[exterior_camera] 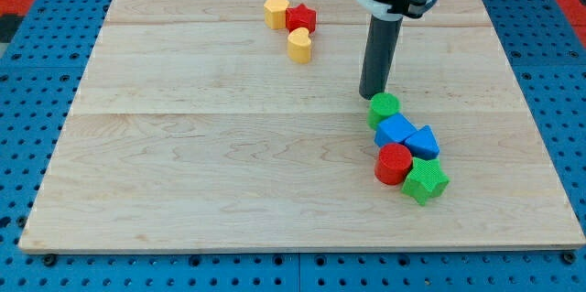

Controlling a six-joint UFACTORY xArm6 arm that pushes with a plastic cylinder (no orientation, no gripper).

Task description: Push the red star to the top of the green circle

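Note:
The red star (300, 18) lies near the view's top, between a yellow hexagon (276, 11) on its left and a yellow heart (298, 45) just below it, touching or nearly touching both. The green circle (384, 108) sits right of centre, at the top of a cluster of blocks. My tip (373, 94) is at the end of the dark rod, right at the green circle's upper left edge, touching or almost touching it. The tip is well to the right of and below the red star.
Below the green circle lie a blue cube (395, 131), a blue triangle (423, 141), a red cylinder (394, 164) and a green star (425, 181), packed together. The wooden board (183, 146) rests on a blue pegboard.

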